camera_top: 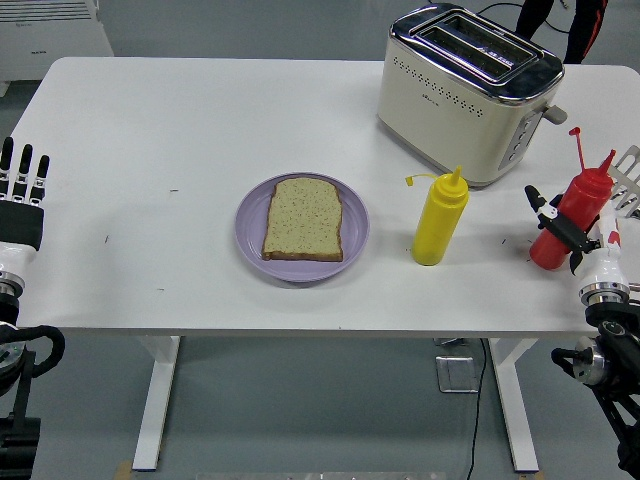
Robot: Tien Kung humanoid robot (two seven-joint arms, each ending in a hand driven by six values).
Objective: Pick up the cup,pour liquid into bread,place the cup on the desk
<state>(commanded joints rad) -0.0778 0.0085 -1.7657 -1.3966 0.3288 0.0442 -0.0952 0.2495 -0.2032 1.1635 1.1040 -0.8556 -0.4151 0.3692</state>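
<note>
A slice of bread (303,219) lies on a purple plate (254,243) in the middle of the white table. A yellow squeeze bottle (440,218) stands upright right of the plate. My right hand (565,232) is shut on a red squeeze bottle (576,207) at the table's right edge; the bottle leans to the right with its base near the tabletop. My left hand (20,190) rests at the left edge, fingers straight and holding nothing. No cup is in view.
A cream and chrome toaster (467,88) stands at the back right. A metal rack (630,172) shows at the right edge behind the red bottle. A person's legs (560,22) show at the top right.
</note>
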